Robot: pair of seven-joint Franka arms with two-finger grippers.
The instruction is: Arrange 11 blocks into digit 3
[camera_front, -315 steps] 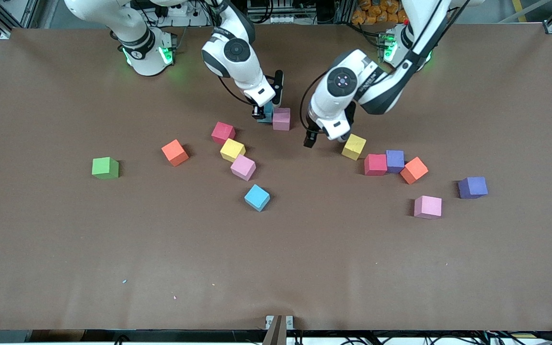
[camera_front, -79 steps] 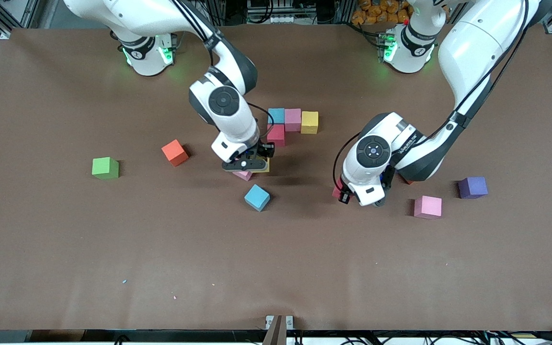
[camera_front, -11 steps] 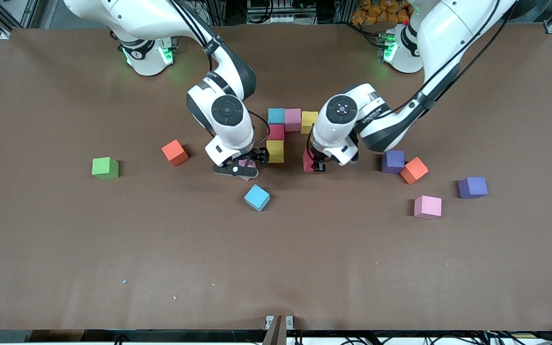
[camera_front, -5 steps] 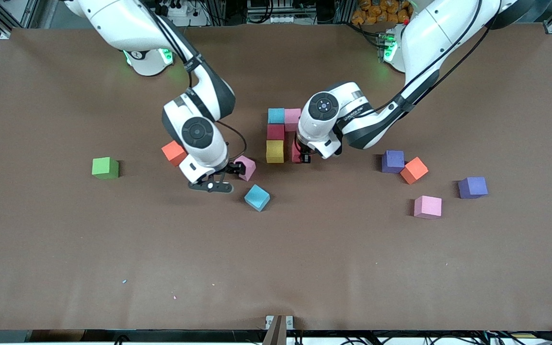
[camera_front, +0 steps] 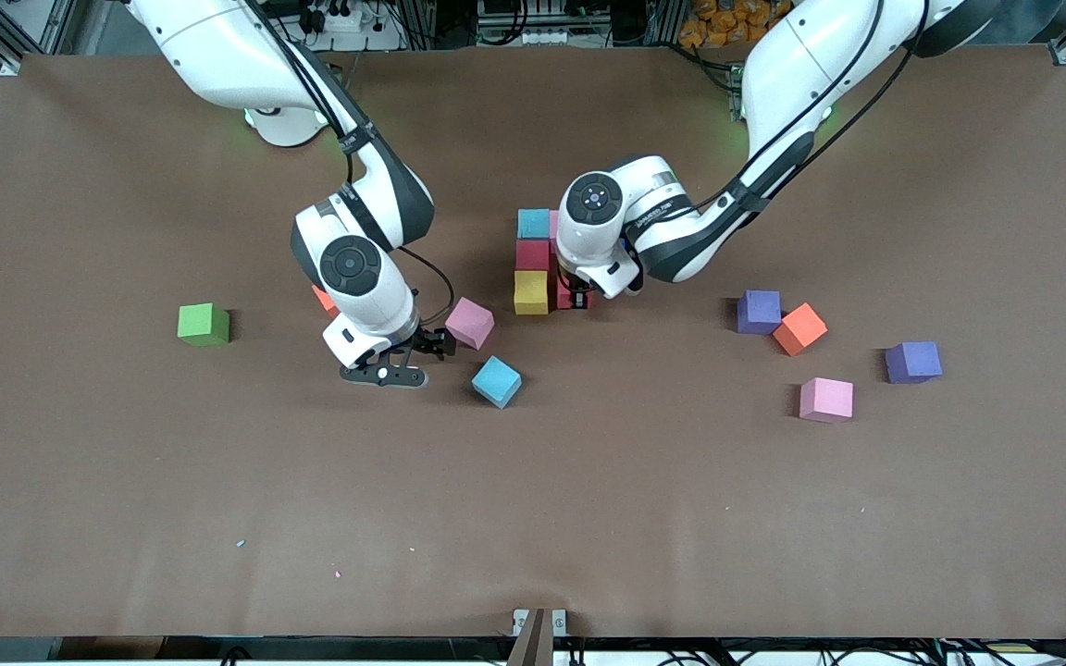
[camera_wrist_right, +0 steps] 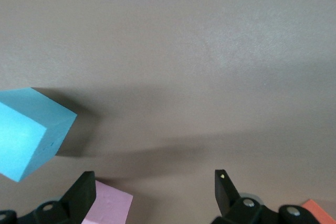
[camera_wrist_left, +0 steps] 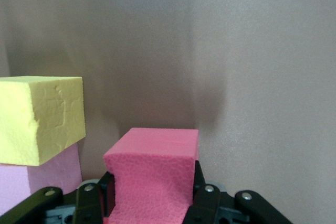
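Front view shows the left gripper [camera_front: 576, 298] pinching a red block [camera_front: 563, 292] and holding it just beside the yellow block [camera_front: 530, 291], at its 3 o'clock. The figure so far is a column of cyan [camera_front: 533, 223], dark red [camera_front: 532, 253] and yellow, with a pink block [camera_front: 553, 222] half hidden under the left arm at 3 o'clock of the cyan one. In the left wrist view the red block [camera_wrist_left: 152, 177] sits squarely between the pads, with the yellow block [camera_wrist_left: 41, 116] beside it.

To do this step well, I think the block must go down flat, its face flush against the yellow one, and the fingers must release without dragging it.

The right gripper [camera_front: 401, 361] is spread wide and empty, low over the table [camera_front: 533, 518], at 8 o'clock of a loose pink block [camera_front: 470, 323] and at 9 o'clock of a loose cyan block [camera_front: 496, 380]. Probably it will take 1 of them next.
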